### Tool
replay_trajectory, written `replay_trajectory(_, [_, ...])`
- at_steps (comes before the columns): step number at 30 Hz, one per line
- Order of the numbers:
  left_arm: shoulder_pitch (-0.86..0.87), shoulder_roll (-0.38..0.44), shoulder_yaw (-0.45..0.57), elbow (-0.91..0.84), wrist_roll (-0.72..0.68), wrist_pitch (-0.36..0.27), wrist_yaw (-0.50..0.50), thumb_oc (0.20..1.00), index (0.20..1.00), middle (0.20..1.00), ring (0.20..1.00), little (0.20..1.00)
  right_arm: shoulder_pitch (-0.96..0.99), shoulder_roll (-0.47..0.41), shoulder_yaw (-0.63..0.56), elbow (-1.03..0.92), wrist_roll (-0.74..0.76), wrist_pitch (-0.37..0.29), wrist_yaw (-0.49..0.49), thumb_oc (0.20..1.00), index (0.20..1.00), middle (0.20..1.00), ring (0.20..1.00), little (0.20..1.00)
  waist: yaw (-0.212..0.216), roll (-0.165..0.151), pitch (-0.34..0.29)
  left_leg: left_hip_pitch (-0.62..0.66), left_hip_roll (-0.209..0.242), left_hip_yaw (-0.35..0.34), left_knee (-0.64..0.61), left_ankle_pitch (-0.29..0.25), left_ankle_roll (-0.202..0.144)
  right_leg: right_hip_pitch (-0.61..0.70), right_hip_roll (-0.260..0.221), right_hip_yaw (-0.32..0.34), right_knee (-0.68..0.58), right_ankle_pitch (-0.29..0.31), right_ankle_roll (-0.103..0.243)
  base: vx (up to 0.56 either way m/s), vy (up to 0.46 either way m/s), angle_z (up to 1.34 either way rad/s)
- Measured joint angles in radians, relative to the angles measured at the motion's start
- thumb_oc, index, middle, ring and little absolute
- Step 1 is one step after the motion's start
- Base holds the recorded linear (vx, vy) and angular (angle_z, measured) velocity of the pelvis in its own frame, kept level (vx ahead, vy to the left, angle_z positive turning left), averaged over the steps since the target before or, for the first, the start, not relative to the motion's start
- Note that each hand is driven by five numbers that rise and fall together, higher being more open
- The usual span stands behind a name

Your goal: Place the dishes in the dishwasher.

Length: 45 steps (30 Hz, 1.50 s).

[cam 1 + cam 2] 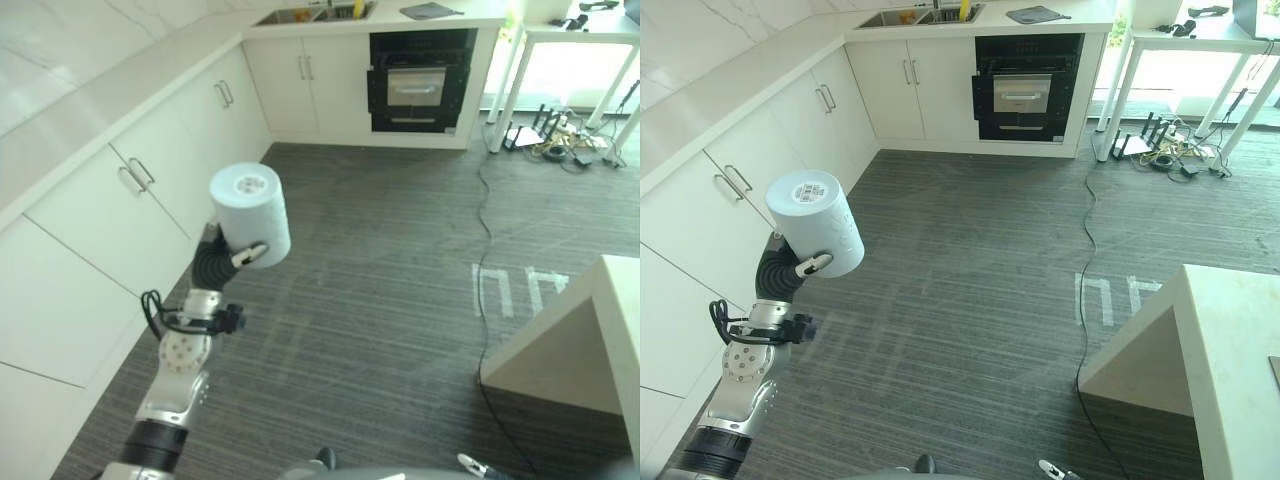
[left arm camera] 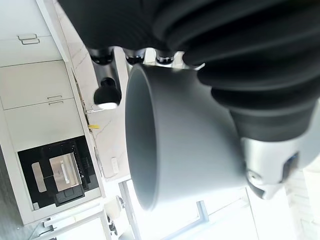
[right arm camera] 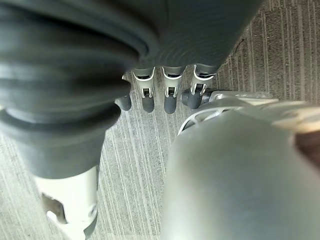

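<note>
My left hand [image 1: 218, 262] is raised over the floor with its fingers and thumb [image 1: 812, 265] curled round a pale blue cup [image 1: 250, 212]. The cup is held base up, a round sticker on its base. In the left wrist view the cup [image 2: 185, 150] looks grey, with its open mouth facing away from the palm. A black built-in appliance [image 1: 418, 85] with its door partly open sits in the far cabinet run. My right hand [image 3: 170, 95] hangs over the grey floor with relaxed fingers and nothing in it.
White cabinets [image 1: 120, 190] line the left wall under a pale counter, with a sink [image 1: 315, 14] at the far corner. A white table [image 1: 1230, 350] juts in at the lower right. Routers and cords [image 1: 555, 135] lie under a far-right white table.
</note>
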Motion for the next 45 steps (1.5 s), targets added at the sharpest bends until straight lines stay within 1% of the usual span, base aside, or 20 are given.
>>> replay_trajectory(9, [0.03, 0.0, -0.001, 0.0, 0.012, 0.0, -0.013, 0.2, 0.2, 0.2, 0.2, 0.2, 0.007, 0.001, 0.0, -0.001, -0.001, -0.003, 0.057, 1.0, 1.0, 1.0, 1.0, 1.0, 0.0, -0.021, -0.025, 0.01, 0.001, 0.017, 0.0, 0.0, 0.0, 0.001, 0.0, 0.017, 0.0, 0.002, 0.001, 0.0, -0.003, -0.03])
replay_trajectory(15, [-0.002, -0.001, -0.125, 0.002, -0.002, 0.051, 0.051, 0.2, 0.2, 0.2, 0.2, 0.2, -0.006, -0.004, 0.029, -0.018, 0.002, -0.073, 0.031, 1.0, 1.0, 1.0, 1.0, 1.0, -0.047, -0.018, -0.024, 0.014, 0.022, 0.064, 0.0, 0.006, -0.008, 0.0, 0.014, 0.023, 0.003, 0.004, 0.0, 0.01, -0.122, -0.08])
replay_trajectory(18, [-0.018, -0.009, -0.156, 0.002, -0.003, 0.07, 0.052, 0.2, 0.2, 0.2, 0.2, 0.2, -0.001, -0.013, 0.033, -0.052, 0.001, -0.087, -0.015, 1.0, 1.0, 1.0, 1.0, 1.0, -0.076, 0.0, -0.012, 0.01, 0.039, 0.067, 0.001, 0.013, -0.02, -0.005, 0.028, 0.027, 0.004, -0.004, 0.0, 0.04, -0.206, -0.05])
replay_trajectory(23, [-0.056, -0.01, -0.15, 0.001, -0.023, 0.071, 0.066, 0.2, 0.2, 0.2, 0.2, 0.2, -0.027, -0.043, 0.031, -0.048, -0.011, -0.083, -0.107, 1.0, 1.0, 1.0, 1.0, 1.0, -0.075, 0.032, 0.033, -0.048, 0.065, 0.059, 0.087, 0.039, -0.039, -0.049, 0.042, 0.022, 0.058, -0.055, -0.048, 0.08, -0.103, 0.09])
replay_trajectory(25, [-0.057, -0.009, -0.136, 0.001, -0.04, 0.071, 0.066, 0.2, 0.2, 0.2, 0.2, 0.2, -0.068, -0.037, 0.036, -0.049, -0.039, -0.08, -0.122, 1.0, 1.0, 1.0, 1.0, 1.0, -0.048, -0.015, 0.063, -0.129, 0.064, 0.036, 0.256, 0.09, -0.08, -0.076, 0.005, 0.049, 0.107, -0.084, -0.075, 0.14, 0.002, -0.24])
replay_trajectory(26, [-0.058, -0.008, -0.132, 0.0, -0.039, 0.071, 0.063, 0.2, 0.2, 0.2, 0.2, 0.2, -0.087, -0.035, 0.04, -0.048, -0.04, -0.081, -0.124, 1.0, 1.0, 1.0, 1.0, 1.0, -0.037, -0.038, 0.076, -0.194, 0.072, 0.012, 0.368, 0.102, -0.081, -0.065, -0.001, 0.062, 0.091, -0.079, -0.087, 0.21, 0.145, -0.23])
replay_trajectory(27, [-0.054, -0.01, -0.132, 0.0, -0.039, 0.07, 0.059, 0.2, 0.2, 0.2, 0.2, 0.2, -0.095, -0.039, 0.039, -0.045, -0.042, -0.082, -0.133, 1.0, 1.0, 1.0, 1.0, 1.0, -0.033, -0.042, 0.077, -0.238, 0.081, -0.006, 0.419, 0.075, -0.076, -0.05, 0.004, 0.065, 0.075, -0.06, -0.111, 0.24, 0.228, -0.12])
replay_trajectory(28, [-0.052, -0.01, -0.13, -0.001, -0.039, 0.07, 0.057, 0.2, 0.2, 0.2, 0.2, 0.2, -0.098, -0.044, 0.038, -0.043, -0.042, -0.082, -0.135, 1.0, 1.0, 1.0, 1.0, 1.0, -0.026, -0.042, 0.077, -0.238, 0.078, -0.011, 0.391, 0.053, -0.07, -0.045, 0.006, 0.069, 0.07, -0.057, -0.113, 0.36, 0.285, -0.21])
replay_trajectory(30, [-0.051, -0.011, -0.098, -0.006, -0.039, 0.07, 0.05, 0.2, 0.2, 0.2, 0.2, 0.2, -0.12, -0.039, 0.059, -0.014, -0.062, -0.081, -0.141, 1.0, 1.0, 1.0, 1.0, 1.0, -0.019, -0.017, 0.083, -0.21, 0.112, -0.014, 0.073, 0.051, -0.068, -0.005, 0.052, 0.072, 0.037, -0.048, -0.095, 0.42, 0.408, -0.24])
replay_trajectory(32, [-0.061, -0.05, -0.098, 0.041, -0.039, 0.069, 0.03, 0.2, 0.2, 0.2, 0.2, 0.2, -0.091, -0.049, 0.071, -0.002, -0.078, -0.081, -0.143, 1.0, 1.0, 1.0, 1.0, 1.0, -0.027, -0.012, 0.086, -0.228, 0.168, 0.03, 0.019, 0.055, -0.077, 0.049, 0.058, 0.066, 0.019, -0.069, -0.066, 0.42, 0.614, -0.14])
replay_trajectory(33, [-0.059, -0.067, -0.099, 0.086, -0.033, 0.068, 0.022, 0.2, 0.2, 0.2, 0.2, 0.2, -0.073, -0.062, 0.081, 0.01, -0.079, -0.081, -0.146, 1.0, 1.0, 1.0, 1.0, 1.0, -0.03, -0.015, 0.09, -0.213, 0.175, 0.108, 0.02, 0.057, -0.071, 0.074, 0.028, 0.075, 0.023, -0.088, -0.035, 0.41, 0.631, -0.36])
replay_trajectory(34, [-0.058, -0.066, -0.099, 0.098, -0.027, 0.068, 0.022, 0.2, 0.2, 0.2, 0.2, 0.2, -0.07, -0.077, 0.079, 0.016, -0.079, -0.08, -0.155, 1.0, 1.0, 1.0, 1.0, 1.0, -0.029, -0.013, 0.089, -0.176, 0.139, 0.109, 0.004, 0.048, -0.057, 0.085, -0.005, 0.086, 0.047, -0.103, -0.012, 0.33, 0.545, -0.69])
replay_trajectory(35, [-0.063, -0.053, -0.098, 0.098, -0.027, 0.066, 0.023, 0.2, 0.2, 0.2, 0.2, 0.2, -0.076, -0.078, 0.076, 0.014, -0.078, -0.079, -0.162, 1.0, 1.0, 1.0, 1.0, 1.0, -0.025, -0.024, 0.099, -0.134, 0.079, 0.072, 0.001, 0.09, -0.018, 0.092, -0.059, 0.098, 0.09, -0.118, 0.011, 0.27, 0.413, -0.69])
replay_trajectory(36, [-0.069, -0.028, -0.099, 0.098, -0.024, 0.064, 0.02, 0.2, 0.2, 0.2, 0.2, 0.2, -0.072, -0.049, 0.067, 0.012, -0.076, -0.082, -0.164, 1.0, 1.0, 1.0, 1.0, 1.0, -0.024, -0.061, 0.099, -0.118, 0.018, 0.063, 0.03, 0.098, 0.022, 0.098, -0.123, 0.077, 0.117, -0.107, 0.011, 0.28, 0.467, -0.36])
replay_trajectory(37, [-0.093, -0.013, -0.098, 0.095, -0.005, 0.064, 0.017, 0.2, 0.2, 0.2, 0.2, 0.2, -0.065, -0.022, 0.057, 0.009, -0.076, -0.081, -0.164, 1.0, 1.0, 1.0, 1.0, 1.0, -0.023, -0.079, 0.102, -0.124, -0.019, 0.064, 0.06, 0.067, 0.035, 0.103, -0.154, 0.065, 0.136, -0.069, 0.015, 0.38, 0.479, 0.13])
replay_trajectory(39, [-0.141, -0.007, -0.11, 0.098, 0.013, 0.064, -0.002, 0.2, 0.2, 0.2, 0.2, 0.2, -0.038, 0.024, 0.008, -0.029, -0.076, -0.081, -0.166, 1.0, 1.0, 1.0, 1.0, 1.0, -0.024, -0.072, 0.107, -0.119, -0.053, 0.036, 0.101, 0.013, 0.073, 0.078, -0.195, 0.058, 0.269, 0.003, 0.02, 0.26, 0.351, 0.6])
replay_trajectory(40, [-0.147, -0.003, -0.115, 0.072, 0.015, 0.064, -0.007, 0.2, 0.2, 0.2, 0.2, 0.2, -0.017, 0.035, 0.01, -0.049, -0.076, -0.082, -0.167, 1.0, 1.0, 1.0, 1.0, 1.0, -0.019, -0.065, 0.111, -0.073, -0.068, 0.022, 0.08, -0.007, 0.093, 0.019, -0.234, 0.08, 0.436, 0.03, 0.061, 0.19, 0.332, 0.57])
replay_trajectory(41, [-0.151, 0.008, -0.118, 0.058, 0.015, 0.06, -0.008, 0.2, 0.2, 0.2, 0.2, 0.2, -0.017, 0.046, 0.011, -0.05, -0.076, -0.087, -0.172, 1.0, 1.0, 1.0, 1.0, 1.0, -0.016, -0.063, 0.111, -0.047, -0.081, 0.013, 0.066, -0.017, 0.108, -0.035, -0.241, 0.101, 0.569, 0.008, 0.086, 0.2, 0.325, 0.36])
replay_trajectory(43, [-0.16, 0.032, -0.117, 0.054, 0.035, 0.059, 0.0, 0.2, 0.2, 0.2, 0.2, 0.2, -0.032, 0.038, 0.033, -0.086, -0.066, -0.1, -0.191, 1.0, 1.0, 1.0, 1.0, 1.0, 0.009, -0.062, 0.112, 0.004, -0.097, 0.029, 0.059, -0.059, 0.139, -0.191, -0.232, 0.09, 0.775, -0.016, 0.089, 0.17, 0.221, -0.09])
replay_trajectory(45, [-0.159, 0.041, -0.117, 0.054, 0.042, 0.064, 0.017, 0.2, 0.2, 0.2, 0.2, 0.2, -0.058, 0.009, 0.041, -0.117, -0.04, -0.102, -0.195, 1.0, 1.0, 1.0, 1.0, 1.0, 0.005, -0.041, 0.114, 0.044, -0.1, 0.057, 0.05, -0.093, 0.152, -0.354, -0.197, 0.023, 0.88, -0.051, 0.033, 0.12, 0.084, -0.32])
